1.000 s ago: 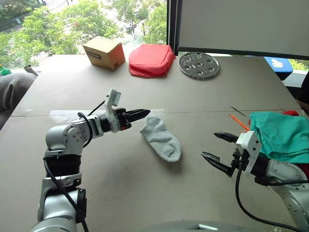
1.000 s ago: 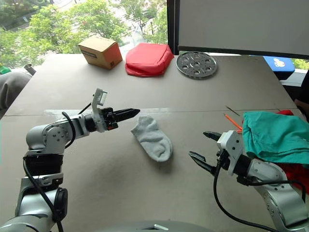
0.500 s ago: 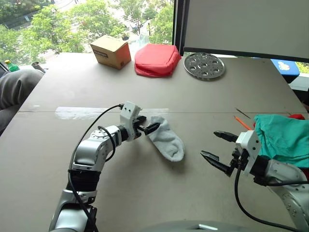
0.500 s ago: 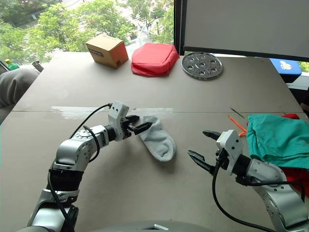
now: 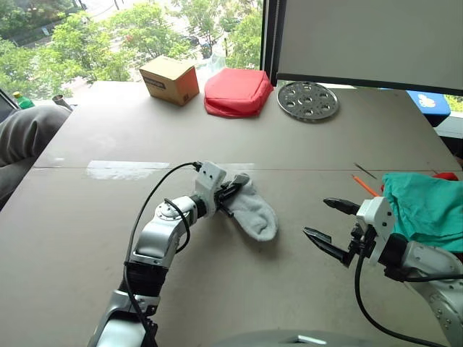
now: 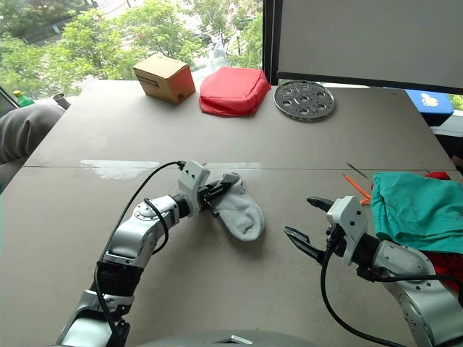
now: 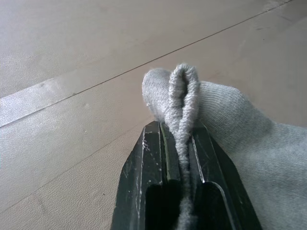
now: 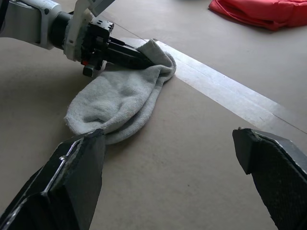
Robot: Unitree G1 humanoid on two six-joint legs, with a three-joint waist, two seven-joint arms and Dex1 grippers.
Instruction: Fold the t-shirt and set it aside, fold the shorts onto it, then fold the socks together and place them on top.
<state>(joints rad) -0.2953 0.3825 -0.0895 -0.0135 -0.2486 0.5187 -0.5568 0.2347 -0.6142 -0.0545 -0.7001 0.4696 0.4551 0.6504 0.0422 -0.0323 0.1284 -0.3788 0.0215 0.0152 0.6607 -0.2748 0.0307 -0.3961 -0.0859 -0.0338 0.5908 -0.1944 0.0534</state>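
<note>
Left gripper (image 7: 181, 158) pinching socks' (image 5: 253, 210) cuff edge

Bright daylight from window (image 5: 130, 29) at top of frame. Glare strip across counter (image 5: 87, 238) mid-left. Soft short shadows under socks (image 5: 253, 211). Head views sharp; left wrist view blurs nearest end effector (image 7: 178, 143) fingers at bottom.
</note>
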